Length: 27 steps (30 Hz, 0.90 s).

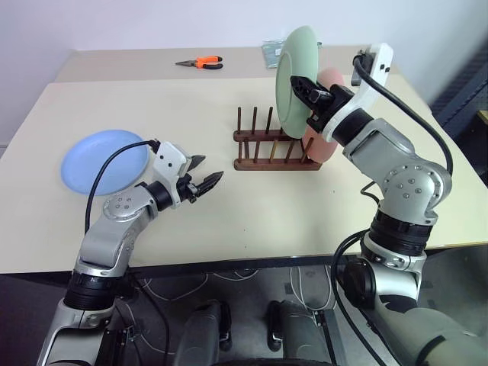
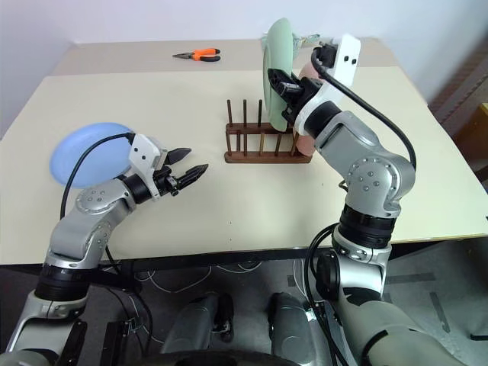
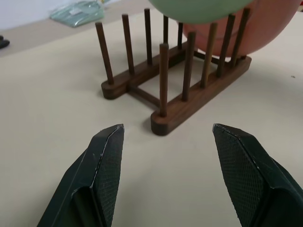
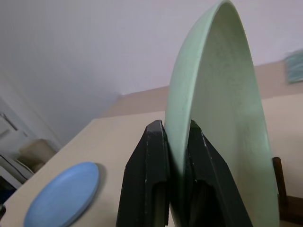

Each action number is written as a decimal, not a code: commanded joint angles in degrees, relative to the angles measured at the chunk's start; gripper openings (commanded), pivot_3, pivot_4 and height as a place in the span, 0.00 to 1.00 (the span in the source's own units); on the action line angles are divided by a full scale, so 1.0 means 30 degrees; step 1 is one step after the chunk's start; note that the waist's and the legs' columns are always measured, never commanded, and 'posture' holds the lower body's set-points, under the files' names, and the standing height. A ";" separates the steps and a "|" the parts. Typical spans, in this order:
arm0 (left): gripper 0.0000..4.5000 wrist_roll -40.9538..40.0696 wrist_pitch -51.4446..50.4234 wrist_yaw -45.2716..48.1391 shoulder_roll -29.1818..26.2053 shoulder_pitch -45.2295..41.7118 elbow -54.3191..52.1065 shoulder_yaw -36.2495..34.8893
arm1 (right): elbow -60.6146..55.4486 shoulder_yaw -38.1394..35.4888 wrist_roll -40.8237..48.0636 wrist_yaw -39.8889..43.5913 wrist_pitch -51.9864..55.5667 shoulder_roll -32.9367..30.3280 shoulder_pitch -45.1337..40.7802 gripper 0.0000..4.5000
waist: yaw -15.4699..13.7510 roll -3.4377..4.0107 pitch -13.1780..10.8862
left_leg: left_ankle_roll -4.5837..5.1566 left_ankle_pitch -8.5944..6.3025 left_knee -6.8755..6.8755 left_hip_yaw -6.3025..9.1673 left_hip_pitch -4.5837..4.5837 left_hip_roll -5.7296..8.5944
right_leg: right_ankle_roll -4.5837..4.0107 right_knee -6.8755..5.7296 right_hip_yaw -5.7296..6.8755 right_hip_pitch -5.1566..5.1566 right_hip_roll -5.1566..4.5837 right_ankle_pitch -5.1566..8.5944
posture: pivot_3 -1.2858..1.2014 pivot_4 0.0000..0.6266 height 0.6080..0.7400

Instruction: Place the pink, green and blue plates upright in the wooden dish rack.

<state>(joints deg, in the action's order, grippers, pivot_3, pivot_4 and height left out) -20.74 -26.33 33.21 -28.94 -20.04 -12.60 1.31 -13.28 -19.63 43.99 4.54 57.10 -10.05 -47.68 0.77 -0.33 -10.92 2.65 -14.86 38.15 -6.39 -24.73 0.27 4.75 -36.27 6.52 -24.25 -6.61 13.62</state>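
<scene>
Right gripper (image 1: pixel 305 85) clamps the green plate (image 1: pixel 293 76) upright above the wooden dish rack (image 1: pixel 274 149); left gripper (image 1: pixel 204 174) hangs nearby, jaws apart.

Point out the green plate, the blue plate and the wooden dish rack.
green plate (image 1: pixel 293 72), left eye view, middle of its face.
blue plate (image 1: pixel 95 164), left eye view, bare centre.
wooden dish rack (image 3: pixel 199 97), left wrist view, near base rail.

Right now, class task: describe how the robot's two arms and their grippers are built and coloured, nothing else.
Both arms are silver-grey metal segments with rounded joint housings and black collars. A black cable loops along each. Each wrist has a white block. The left gripper and right gripper each have two black tapered fingers with finely textured pads.
</scene>
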 commanded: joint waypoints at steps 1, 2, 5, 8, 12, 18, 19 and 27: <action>0.68 0.0009 -0.0052 0.0002 0.0040 0.0044 -0.0861 -0.0260 | -0.0135 0.0018 0.0362 -0.0083 -0.0320 -0.0158 -0.0563 0.00 | 0.0001 0.0000 0.0000 | 0.0003 -0.0001 0.0000 -0.0001 -0.0001 0.0000 | 0.0001 0.0001 -0.0001 0.0000 -0.0001 0.0000 | 0.52 0.24 1.00; 0.68 0.0020 -0.0086 -0.0017 0.0060 0.0078 -0.0916 -0.0263 | -0.0203 0.0006 0.0419 -0.0086 -0.0472 -0.0208 -0.0781 0.00 | 0.0005 0.0000 0.0000 | 0.0004 -0.0001 0.0000 -0.0001 -0.0001 0.0000 | 0.0001 0.0002 -0.0001 0.0000 -0.0001 0.0000 | 0.52 0.24 1.00; 0.68 -0.0082 -0.0256 -0.0171 0.0214 0.0171 -0.1032 -0.0386 | -0.0386 -0.0216 0.0763 -0.0259 -0.0562 -0.0317 -0.1410 0.00 | 0.0029 0.0001 -0.0001 | 0.0004 -0.0001 0.0000 -0.0001 -0.0001 -0.0001 | 0.0001 0.0000 -0.0004 -0.0003 0.0002 0.0000 | 0.52 0.24 1.00; 0.68 0.0027 -0.0257 -0.0178 0.0223 0.0276 -0.1091 -0.0351 | -0.0532 -0.0455 0.1306 -0.0814 -0.0240 -0.0193 -0.1858 0.00 | 0.0034 0.0001 -0.0001 | 0.0003 -0.0001 0.0000 -0.0001 -0.0001 -0.0003 | 0.0000 -0.0001 -0.0005 -0.0004 0.0006 0.0000 | 0.52 0.24 1.00; 0.68 0.0175 -0.0185 -0.0260 0.0302 0.0248 -0.1040 -0.0233 | -0.0592 -0.0517 0.2043 -0.1859 0.0259 0.0148 -0.1748 0.00 | 0.0016 0.0001 -0.0001 | 0.0004 -0.0001 0.0000 -0.0001 -0.0001 -0.0004 | 0.0000 0.0000 -0.0005 -0.0003 0.0006 0.0000 | 0.52 0.24 1.00; 0.68 0.0265 -0.0125 -0.0204 0.0386 0.0169 -0.1021 -0.0081 | -0.0021 -0.0190 0.1805 -0.2631 0.0088 0.0544 -0.0775 0.00 | 0.0024 0.0001 -0.0001 | 0.0004 -0.0001 0.0000 -0.0001 -0.0003 -0.0004 | 0.0000 0.0002 -0.0006 -0.0002 0.0005 0.0000 | 0.52 0.24 1.00; 0.68 0.0282 -0.0110 -0.0189 0.0386 0.0160 -0.1006 -0.0072 | 0.0132 -0.0186 0.1826 -0.2684 0.0028 0.0633 -0.0667 0.00 | 0.0034 0.0001 -0.0001 | 0.0004 -0.0001 -0.0001 -0.0002 -0.0003 -0.0004 | 0.0000 0.0001 -0.0006 -0.0002 0.0006 0.0000 | 0.52 0.24 1.00; 0.74 0.0038 -0.0530 -0.0236 0.0552 0.0099 -0.0861 -0.0375 | 0.1347 0.1961 -0.0538 -0.0491 -0.1867 -0.0706 -0.0399 0.37 | 0.0034 0.0001 -0.0001 | 0.0004 -0.0001 0.0000 -0.0002 -0.0003 -0.0005 | 0.0001 0.0002 -0.0010 -0.0005 0.0018 0.0000 | 0.52 0.24 1.00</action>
<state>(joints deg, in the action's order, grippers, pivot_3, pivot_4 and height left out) -20.04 -27.70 32.54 -27.32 -18.84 -13.75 1.29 -8.07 -15.72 44.66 0.14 54.86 -10.48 -48.19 0.87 -0.33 -10.92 2.66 -14.87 38.15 -6.39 -24.74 0.26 4.75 -36.26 6.49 -24.26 -6.55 13.62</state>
